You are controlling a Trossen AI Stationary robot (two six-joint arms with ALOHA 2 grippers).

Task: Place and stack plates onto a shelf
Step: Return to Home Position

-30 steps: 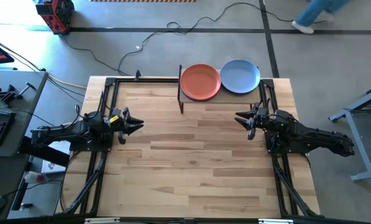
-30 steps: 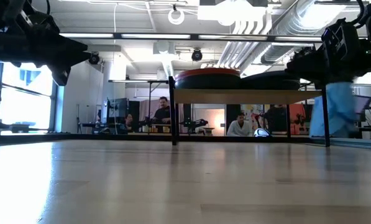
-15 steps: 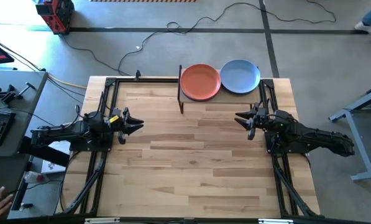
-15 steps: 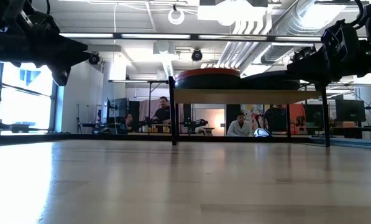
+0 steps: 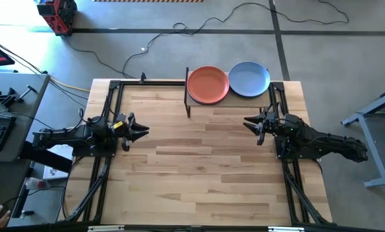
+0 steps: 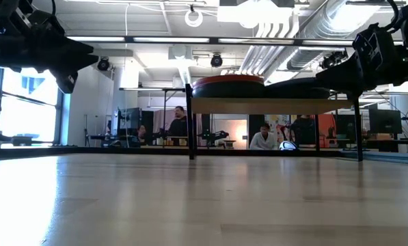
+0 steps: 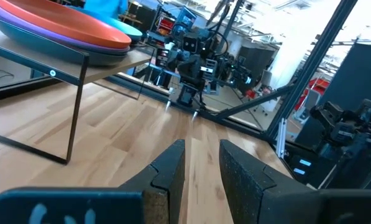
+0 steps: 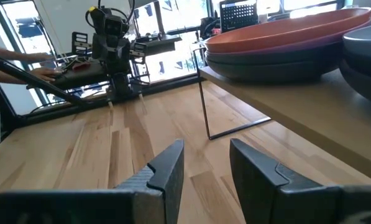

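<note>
Both arms are well above the counter (image 5: 198,174), facing each other across it. The left gripper (image 5: 144,131) hovers by its own side edge. Its fingers are a narrow gap apart with nothing between them. Opposite, the right gripper (image 5: 246,122) hangs by the other side edge, set the same way: a narrow gap and nothing held.

The shelf (image 6: 272,106) stands at the far edge of the counter, beyond both grippers and touched by neither. On it are two stacks side by side. The orange plate (image 5: 207,84) tops the stack on the left gripper's side, well apart from that gripper. From the left wrist, a purple plate (image 7: 79,42) shows just under the orange one, with darker plates below it.

The light blue plate (image 5: 249,78) tops the other stack, which is the one nearer the right gripper. It sits just past that gripper toward the far edge, raised on the shelf board and clear of the fingers. The two top plates sit rim to rim, and I cannot tell whether they touch.

From counter height, both stacks sit flat on the board, above the level of the counter, with the right gripper dark beside the blue-topped stack.
</note>
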